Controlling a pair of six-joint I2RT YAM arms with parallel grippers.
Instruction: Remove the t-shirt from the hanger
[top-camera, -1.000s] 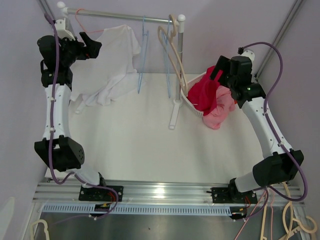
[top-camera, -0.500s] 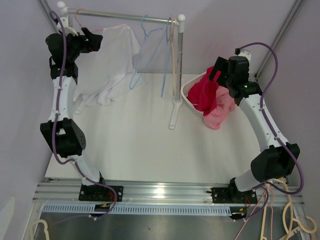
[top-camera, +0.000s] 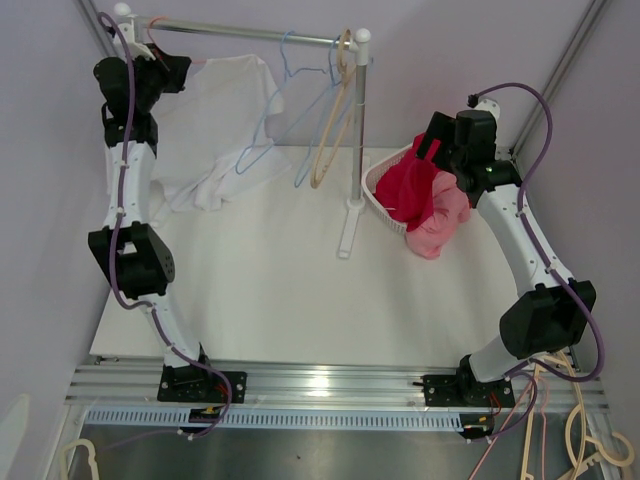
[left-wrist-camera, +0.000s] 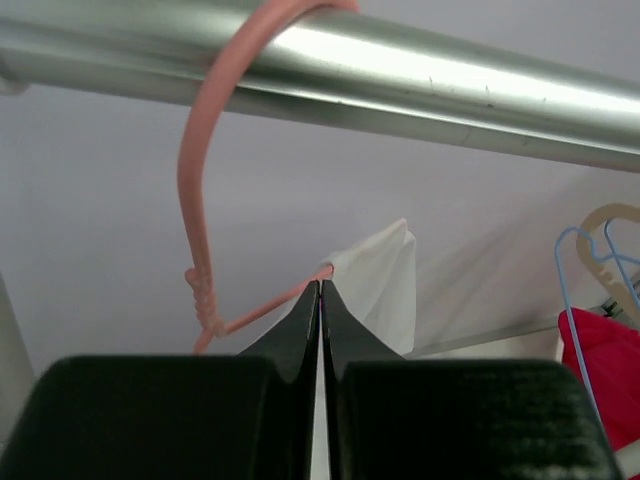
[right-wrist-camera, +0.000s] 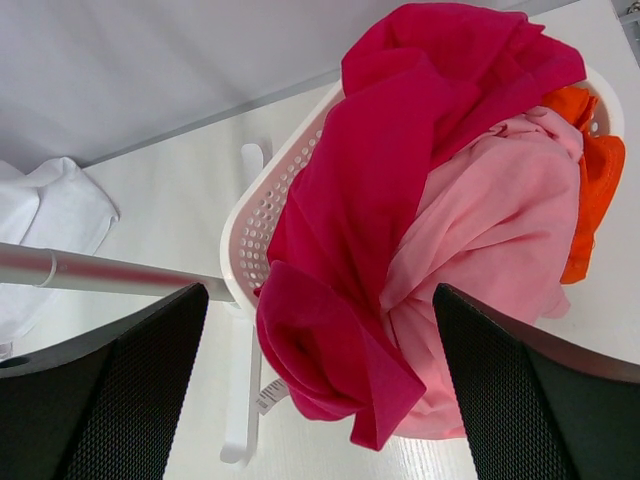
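Note:
A white t-shirt (top-camera: 225, 110) hangs on a pink wire hanger (left-wrist-camera: 190, 170) hooked over the left end of the metal rail (top-camera: 250, 33); its lower part trails onto the table. My left gripper (top-camera: 180, 70) is raised just under the rail. In the left wrist view it (left-wrist-camera: 320, 285) is shut, its tips pinched where the hanger's wire runs into the t-shirt (left-wrist-camera: 385, 290), with a white sliver between the fingers. My right gripper (top-camera: 430, 150) hangs open above the basket, and in its wrist view nothing lies between the wide-apart fingers (right-wrist-camera: 320, 300).
A white perforated basket (right-wrist-camera: 265, 210) at the right holds red, pink and orange clothes (top-camera: 410, 185). Empty blue hangers (top-camera: 275, 110) and a beige hanger (top-camera: 330, 140) hang tilted on the rail near its upright post (top-camera: 358, 130).
My left gripper moved toward the rail's left end and went from open to shut. The empty hangers swung out to the left. The right arm hardly moved.

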